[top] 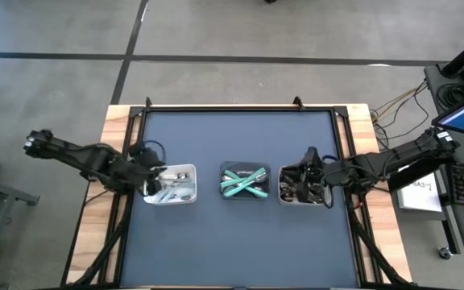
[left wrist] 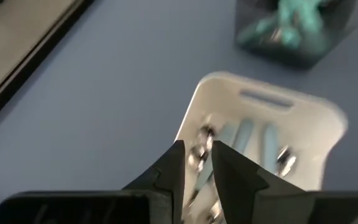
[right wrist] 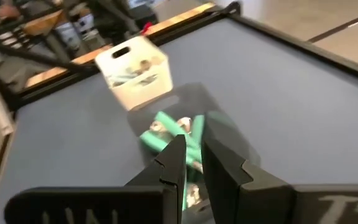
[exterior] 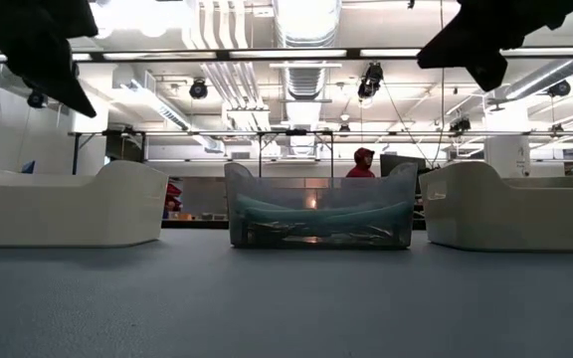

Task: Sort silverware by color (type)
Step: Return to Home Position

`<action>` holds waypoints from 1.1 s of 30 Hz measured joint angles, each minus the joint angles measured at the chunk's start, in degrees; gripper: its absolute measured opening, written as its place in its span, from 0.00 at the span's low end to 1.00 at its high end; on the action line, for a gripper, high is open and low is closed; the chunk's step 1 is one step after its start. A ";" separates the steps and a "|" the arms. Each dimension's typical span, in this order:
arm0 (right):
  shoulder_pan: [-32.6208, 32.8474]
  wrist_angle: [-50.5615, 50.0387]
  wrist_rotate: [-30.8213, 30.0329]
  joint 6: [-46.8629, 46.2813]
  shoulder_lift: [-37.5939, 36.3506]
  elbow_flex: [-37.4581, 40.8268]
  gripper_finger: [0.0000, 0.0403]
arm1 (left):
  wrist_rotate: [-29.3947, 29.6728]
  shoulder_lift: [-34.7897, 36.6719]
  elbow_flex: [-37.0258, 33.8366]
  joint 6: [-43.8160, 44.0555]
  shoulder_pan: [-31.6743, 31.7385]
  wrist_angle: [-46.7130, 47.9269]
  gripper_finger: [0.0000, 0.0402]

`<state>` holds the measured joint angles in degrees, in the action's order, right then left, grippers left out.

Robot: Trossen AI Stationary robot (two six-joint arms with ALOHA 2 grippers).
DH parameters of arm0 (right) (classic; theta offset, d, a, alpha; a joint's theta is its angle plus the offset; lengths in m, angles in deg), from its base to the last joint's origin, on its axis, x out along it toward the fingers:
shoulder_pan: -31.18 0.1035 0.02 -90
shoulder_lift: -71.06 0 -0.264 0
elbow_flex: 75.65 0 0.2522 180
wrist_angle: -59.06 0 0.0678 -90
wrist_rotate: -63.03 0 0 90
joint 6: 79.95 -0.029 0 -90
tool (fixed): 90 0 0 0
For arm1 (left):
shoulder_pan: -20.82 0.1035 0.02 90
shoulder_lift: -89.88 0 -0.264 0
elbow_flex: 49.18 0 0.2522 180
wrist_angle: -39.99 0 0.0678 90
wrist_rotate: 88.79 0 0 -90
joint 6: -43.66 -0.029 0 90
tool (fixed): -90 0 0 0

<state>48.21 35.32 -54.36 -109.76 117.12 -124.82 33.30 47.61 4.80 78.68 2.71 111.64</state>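
Three small trays stand in a row on the blue mat. The left white tray holds pale blue-handled silverware. The middle clear tray holds teal-handled silverware. The right tray holds dark silverware. My left gripper hovers over the left tray's near-left end, slanting down, its fingers a little apart with nothing between them. My right gripper hangs above the right tray, nearly level, pointing toward the teal silverware. A narrow gap shows between its fingers and nothing shows in it.
The mat has a raised black frame around it and wooden strips at both sides. In the low view both arms show only as dark shapes along the top, above the trays. A person in red stands far behind the table.
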 joint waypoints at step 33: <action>0.21 48.57 -11.74 -2.04 1.60 25.32 0.11 | -0.30 33.25 -29.20 -12.29 -0.09 -52.16 0.10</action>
<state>48.41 83.89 -66.11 -111.80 118.72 -99.50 33.01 80.86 -24.40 66.39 2.62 59.48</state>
